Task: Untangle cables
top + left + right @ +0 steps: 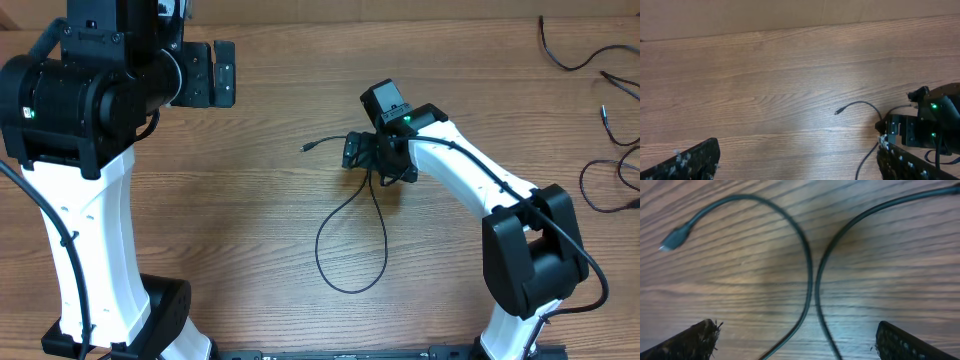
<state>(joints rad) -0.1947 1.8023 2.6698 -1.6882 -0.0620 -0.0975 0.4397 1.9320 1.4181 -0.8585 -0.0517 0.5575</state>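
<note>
Overhead view: the right gripper (375, 157) hangs low over the brown wood-grain table (250, 200), at the top of a thin black flexible cable (319, 252) that lies in one long loop trailing away from the fingers.
Right fingers: spread wide and gripping nothing. In the wrist view two strands of the cable lie on the wood between the fingertips (695, 340), almost touching each other midway.
Plug end: the cable's small dark plug (672, 239) lies ahead of the right fingers, off to one side.
Left fingers: the left gripper (205, 72) also stands wide and empty, well apart from the cable.
Other cords: several more loose thin black cords (585, 60) lie well apart from both sets of fingers, and some run out of the picture.
Risk: closing here would probably catch both strands at once, so a lift would drag the whole loop instead of parting it. Such a thin cord could also slip out from under the pads.
Open room: bare wood surrounds the loop, widest between the two grippers. The far cords look closest to an edge.
</note>
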